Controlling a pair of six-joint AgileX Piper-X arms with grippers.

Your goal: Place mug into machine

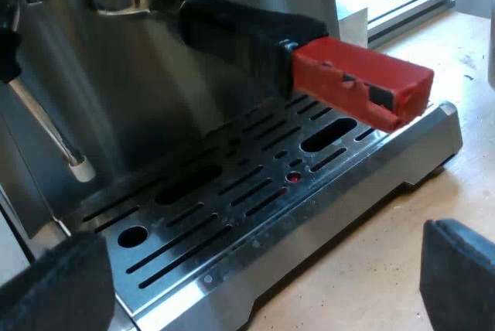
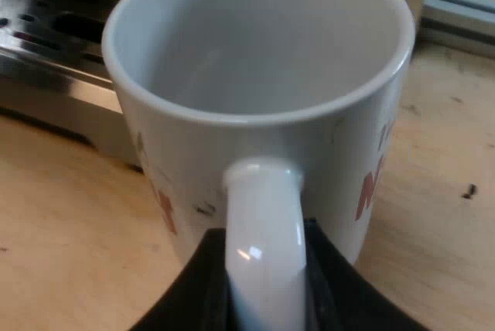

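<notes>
A white mug (image 2: 340,153) with red lettering stands upright and empty, close before the espresso machine's drip tray (image 2: 54,37). My right gripper (image 2: 263,273) is shut on the mug's handle (image 2: 263,230), one black finger on each side. I cannot tell whether the mug rests on the wooden table or hangs just above it. My left gripper (image 1: 263,281) is open with nothing between its fingers (image 1: 62,284), low in front of the slotted metal drip tray (image 1: 255,192).
The holder is locked into the machine's front, its dark handle (image 1: 232,33) and red end (image 1: 360,83) reaching out over the tray. A steam wand (image 1: 54,134) hangs over the tray's side. An aluminium rail (image 1: 410,6) lies on the wooden table (image 1: 387,269) beyond the machine.
</notes>
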